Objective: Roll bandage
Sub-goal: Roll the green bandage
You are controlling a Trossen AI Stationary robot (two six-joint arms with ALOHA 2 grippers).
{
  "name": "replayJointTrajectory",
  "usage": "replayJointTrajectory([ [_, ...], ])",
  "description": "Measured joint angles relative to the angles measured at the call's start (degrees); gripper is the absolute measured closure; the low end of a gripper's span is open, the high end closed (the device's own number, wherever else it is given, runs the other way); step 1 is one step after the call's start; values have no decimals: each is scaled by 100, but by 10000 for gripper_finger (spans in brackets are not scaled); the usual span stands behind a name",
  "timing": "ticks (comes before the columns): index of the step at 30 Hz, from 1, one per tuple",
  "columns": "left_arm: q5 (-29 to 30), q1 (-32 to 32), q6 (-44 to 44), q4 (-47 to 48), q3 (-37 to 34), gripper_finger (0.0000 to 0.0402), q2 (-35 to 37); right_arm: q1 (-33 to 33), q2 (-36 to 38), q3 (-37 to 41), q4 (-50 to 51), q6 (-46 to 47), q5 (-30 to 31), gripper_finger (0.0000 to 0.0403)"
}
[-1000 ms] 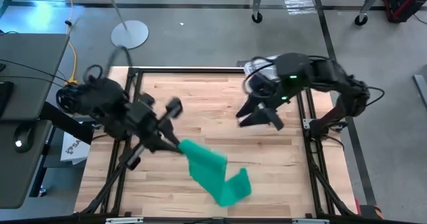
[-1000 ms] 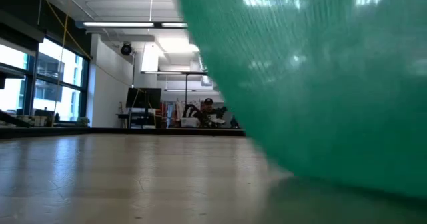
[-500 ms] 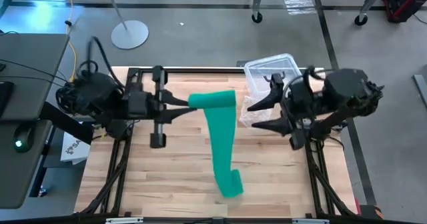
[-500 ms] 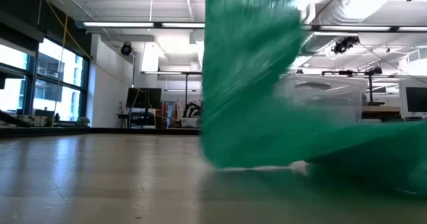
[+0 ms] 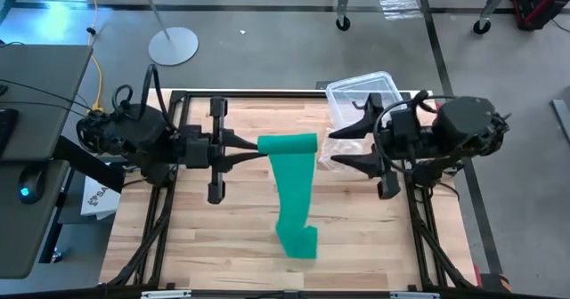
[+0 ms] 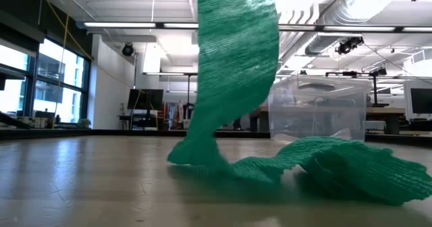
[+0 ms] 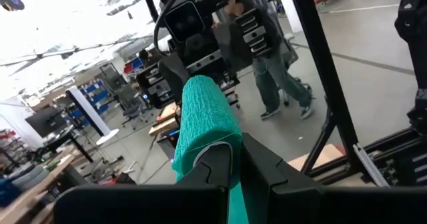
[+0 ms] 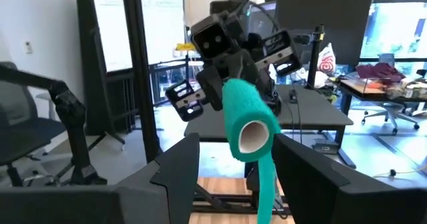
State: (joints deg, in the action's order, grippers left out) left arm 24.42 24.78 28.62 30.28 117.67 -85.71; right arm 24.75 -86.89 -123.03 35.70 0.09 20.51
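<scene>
While your left gripper (image 5: pixel 252 147) pinched the bandage (image 5: pixel 292 179) roll's core and your right gripper (image 5: pixel 331 147) stood spread, the slack tail risked winding crooked.

bandage (image 8: pixel 248 116) — rolled end | held by left gripper (image 8: pixel 223 91)

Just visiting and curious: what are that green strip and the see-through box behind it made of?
The bandage looks like soft stretchy woven fabric, matte: a ribbed mesh weave shows, and it drapes and crumples on the table. It seems wound on a pale, probably cardboard, core. The box looks like clear glossy hard plastic; the room shows through it.
</scene>
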Motion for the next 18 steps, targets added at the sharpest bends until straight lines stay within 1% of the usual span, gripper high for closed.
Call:
replayJointTrajectory([
  [5,-42,9,9,6,0,392,0,-10,-205,1,-1,26,-76,220],
  [8,-68,9,9,29,0,392,0,-81,-259,1,-57,270,-99,220],
  [12,-82,10,14,175,2,392,13,-170,-271,1,-166,637,-318,220],
  [14,-97,11,15,213,2,392,13,-225,-271,1,-247,812,-501,220],
  [18,-103,10,17,265,2,392,7,-354,-271,1,-377,1229,-1059,220],
])
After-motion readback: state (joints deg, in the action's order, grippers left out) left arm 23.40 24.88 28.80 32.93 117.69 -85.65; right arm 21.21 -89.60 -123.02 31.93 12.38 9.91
